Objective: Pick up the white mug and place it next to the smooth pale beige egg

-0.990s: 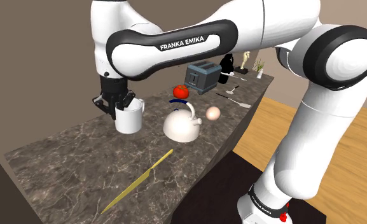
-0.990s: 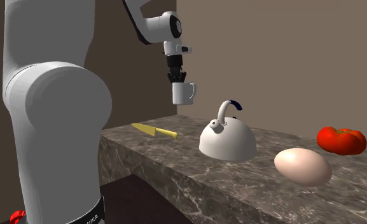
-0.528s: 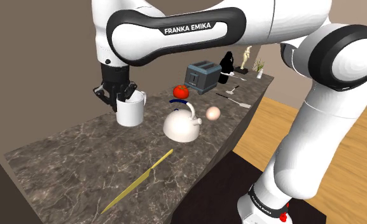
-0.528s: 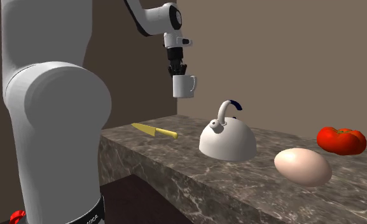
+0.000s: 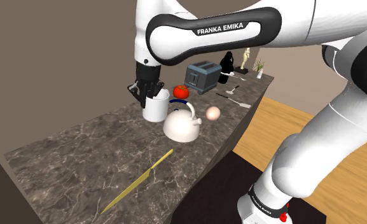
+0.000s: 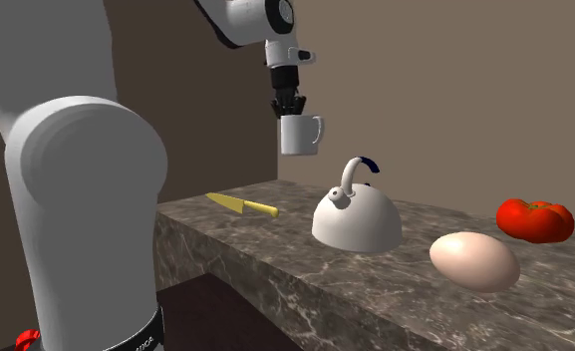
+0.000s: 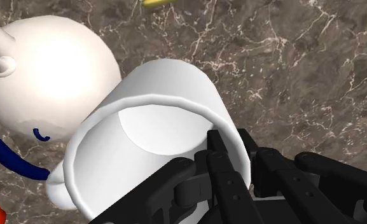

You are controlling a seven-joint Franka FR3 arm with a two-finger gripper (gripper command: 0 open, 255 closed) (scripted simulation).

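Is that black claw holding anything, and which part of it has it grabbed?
Yes: the gripper holds the white mug by its rim, with one finger inside the cup and the other outside the wall.

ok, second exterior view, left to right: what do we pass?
knife → mug, held aloft by the gripper → kettle → egg → tomato
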